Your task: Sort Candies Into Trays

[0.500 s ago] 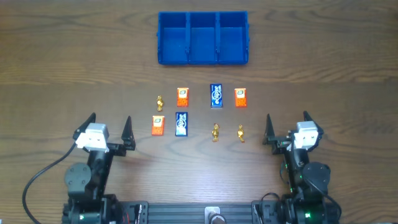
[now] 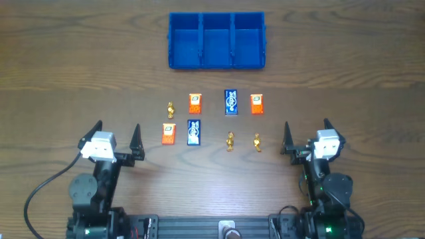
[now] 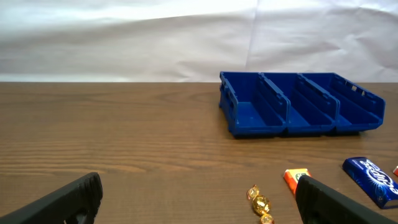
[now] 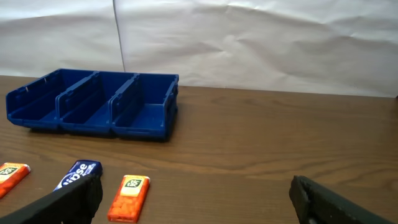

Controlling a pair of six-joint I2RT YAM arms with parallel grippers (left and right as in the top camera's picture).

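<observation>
1. Left tool (image 2: 118, 136): fingers spread wide, nothing held. It sits at the near left of the worktop (image 2: 73, 73), short of the candies.
2. Right tool (image 2: 306, 136): also spread wide and empty, at the near right.
3. Tray (image 2: 216, 41): blue, with three compartments side by side, all empty. It stands at the far side, well apart from both tools.
4. Candies: eight, loose in two rough rows between the tools and the tray. None is sorted yet.
5. Risk, crowding: the orange box (image 2: 169, 133) and blue bar (image 2: 193, 132) lie just beside each other. A wide tool closing on one would likely nudge or catch the other.
6. Risk, grip: the gold-wrapped sweet (image 2: 230, 141) is small and rounded, so it may slip from the fingers or roll.
7. Risk, sorting: the dividers are thin, so a release near one could drop a candy into the wrong compartment. The tray looks light and may slide if bumped.
8. Surface: flat, dark wood grain. Room: a white sheet (image 3: 124, 37) hangs behind the far edge.
</observation>
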